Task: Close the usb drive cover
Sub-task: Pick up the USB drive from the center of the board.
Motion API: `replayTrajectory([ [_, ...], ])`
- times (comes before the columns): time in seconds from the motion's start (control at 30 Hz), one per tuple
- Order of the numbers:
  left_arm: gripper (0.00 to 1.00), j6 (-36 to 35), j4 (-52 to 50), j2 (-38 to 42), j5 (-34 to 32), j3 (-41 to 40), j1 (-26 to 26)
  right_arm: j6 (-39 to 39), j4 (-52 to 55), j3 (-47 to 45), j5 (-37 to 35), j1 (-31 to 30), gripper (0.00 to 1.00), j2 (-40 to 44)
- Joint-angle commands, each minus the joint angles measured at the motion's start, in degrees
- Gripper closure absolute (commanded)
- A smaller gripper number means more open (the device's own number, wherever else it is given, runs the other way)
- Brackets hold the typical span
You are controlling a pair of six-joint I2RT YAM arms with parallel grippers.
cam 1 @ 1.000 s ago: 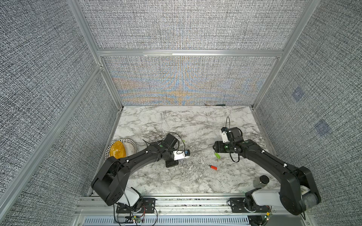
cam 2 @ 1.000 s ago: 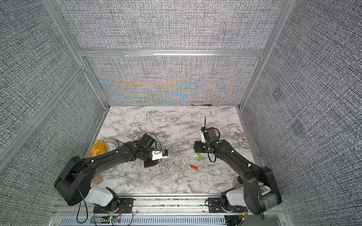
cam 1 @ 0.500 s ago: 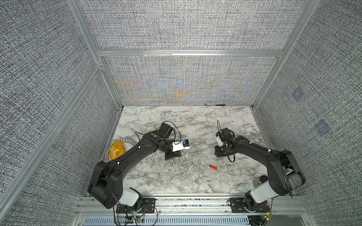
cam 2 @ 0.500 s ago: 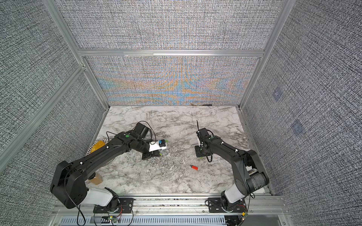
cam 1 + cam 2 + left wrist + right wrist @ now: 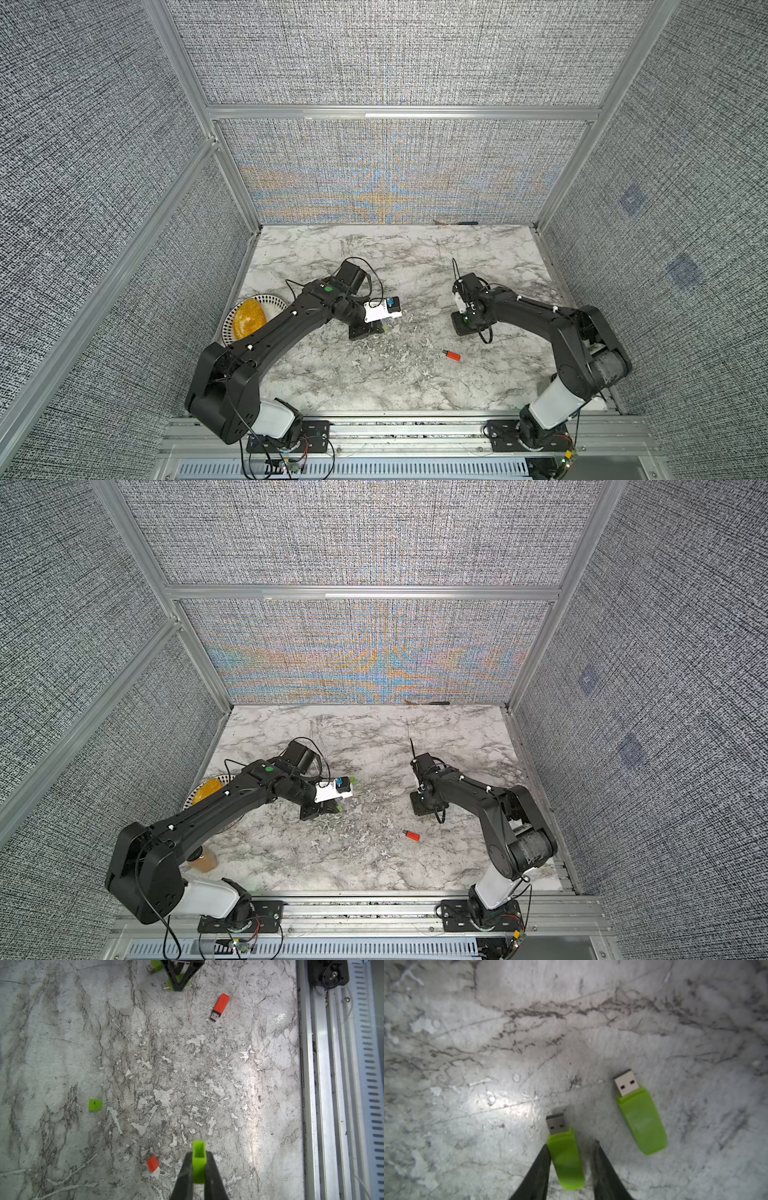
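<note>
Both left gripper [image 5: 199,1154] and right gripper [image 5: 572,1145] point steeply downward, near tabletop [image 5: 374,386].

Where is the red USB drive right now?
In both top views the usb drive lies on the table, right side, between the right gripper and the front rail.

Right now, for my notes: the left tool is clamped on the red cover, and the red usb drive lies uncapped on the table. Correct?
No. The left wrist view shows the left tool clamped on a green cap; the red cover lies loose on the table. The usb drive does lie uncapped.
</note>
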State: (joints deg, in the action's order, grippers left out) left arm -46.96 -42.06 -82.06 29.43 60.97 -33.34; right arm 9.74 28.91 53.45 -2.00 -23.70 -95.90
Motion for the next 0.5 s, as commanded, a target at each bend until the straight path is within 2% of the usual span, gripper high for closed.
replayTrajectory([
  [0.0,1.0,-0.41,-0.65,0.43,-1.05,-0.1,0.03,-0.24,1.29,0.01,0.58,-0.26,0.66,-1.2],
  [0.47,1.0,-0.46,-0.72,0.44,-1.56,-0.24,0.03,1.43,3.7,-0.51,1.91,-0.72,0.67,0.34],
])
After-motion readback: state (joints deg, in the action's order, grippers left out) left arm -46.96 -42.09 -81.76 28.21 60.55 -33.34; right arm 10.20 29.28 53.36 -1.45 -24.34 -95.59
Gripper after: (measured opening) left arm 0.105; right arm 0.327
